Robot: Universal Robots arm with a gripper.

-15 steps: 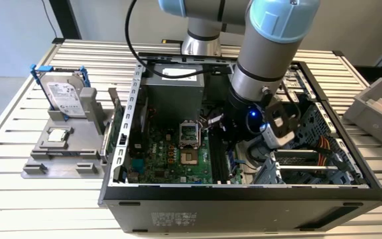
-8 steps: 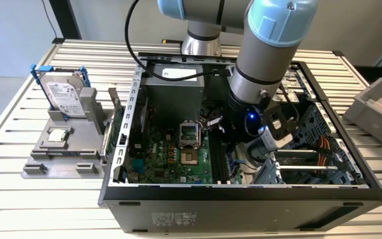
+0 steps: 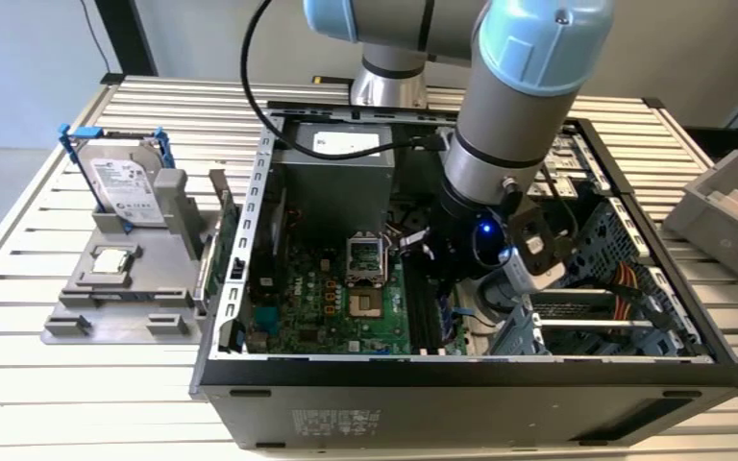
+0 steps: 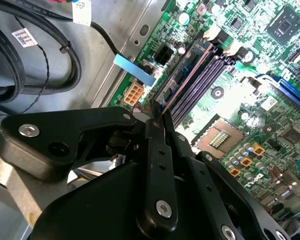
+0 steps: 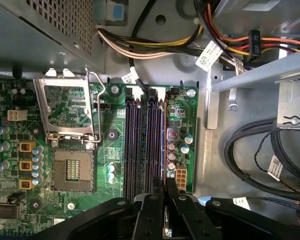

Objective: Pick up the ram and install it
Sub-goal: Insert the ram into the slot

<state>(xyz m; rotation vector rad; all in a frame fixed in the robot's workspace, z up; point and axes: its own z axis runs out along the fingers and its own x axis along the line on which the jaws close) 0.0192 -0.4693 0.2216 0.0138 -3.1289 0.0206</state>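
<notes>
The arm reaches down into an open black metal computer case (image 3: 472, 370) that lies on a ribbed, pale slatted bench (image 3: 11, 384). Its glossy black gripper (image 4: 157, 112) hangs low over the green motherboard (image 5: 110, 165), above the row of long dark memory slots (image 5: 140, 145).

In both wrist views the two matte black fingers (image 5: 151, 215) stand nearly together, with only a thin gap between them. In that gap sits the ram (image 4: 182, 87), a thin flat stick seen edge-on as a narrow reddish-brown line. It runs out on both sides of the fingertips along the outermost slot, the one nearest the motherboard's edge by the case's metal wall. The jaws are closed on the stick's middle. How deep the stick sits in the slot cannot be told.

Beside the slots lies the square CPU socket (image 5: 72, 170) with its grid of fine contacts, and its hinged silver metal frame (image 5: 67, 107) stands flipped open. Rows of small round capacitors line the board near it. Bundled black cables (image 5: 260, 165) curve across the grey sheet-metal floor of the case.

Near the bench's far corner at the exterior view's left, a grey plastic fixture (image 3: 119, 288) holds an upright silver hard drive in a blue frame (image 3: 126, 182) and a small square silver chip (image 3: 112, 259) lying flat.
</notes>
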